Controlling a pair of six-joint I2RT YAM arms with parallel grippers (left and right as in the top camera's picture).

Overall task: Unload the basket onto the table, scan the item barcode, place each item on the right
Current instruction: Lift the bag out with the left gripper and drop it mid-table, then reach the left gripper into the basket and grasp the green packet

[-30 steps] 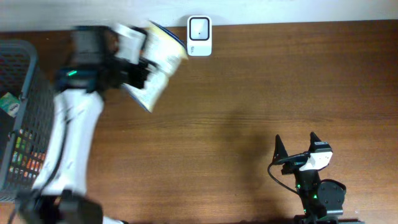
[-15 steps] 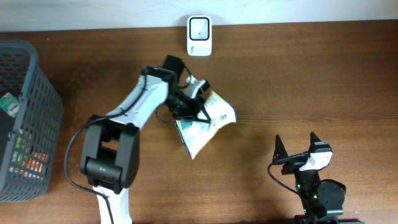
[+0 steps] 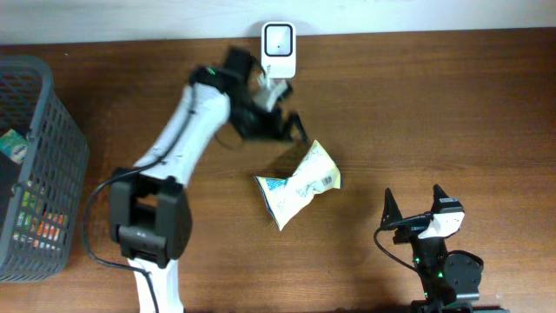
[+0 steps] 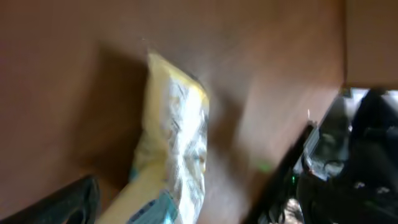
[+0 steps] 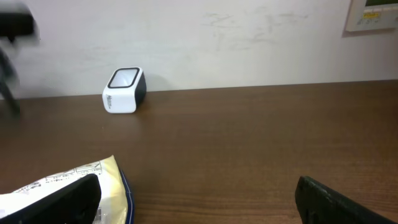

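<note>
Looks evenly lit from above, no harsh glare on the wooden table [image 3: 434,104], just a soft shadow beside the snack bag [image 3: 300,184]. Bit of motion smear around the left gripper [image 3: 282,126] overhead. Left wrist view: dim, heavily blurred, bag smeared, right edge murky. Right wrist view way sharper, bright white wall [image 5: 249,43], crisp barcode scanner [image 5: 124,91], right gripper's fingers [image 5: 348,202] dark and soft.

Overhead camera looks straight down on the whole brown counter [image 3: 434,104]. Left wrist camera, close and blurred, tilts down at a yellow packet [image 4: 174,143]. Right wrist camera sits low, facing across to a white scanner [image 5: 124,90] by the wall [image 5: 249,43]. All 3 views share the packet; the scanner shows in 2.
</note>
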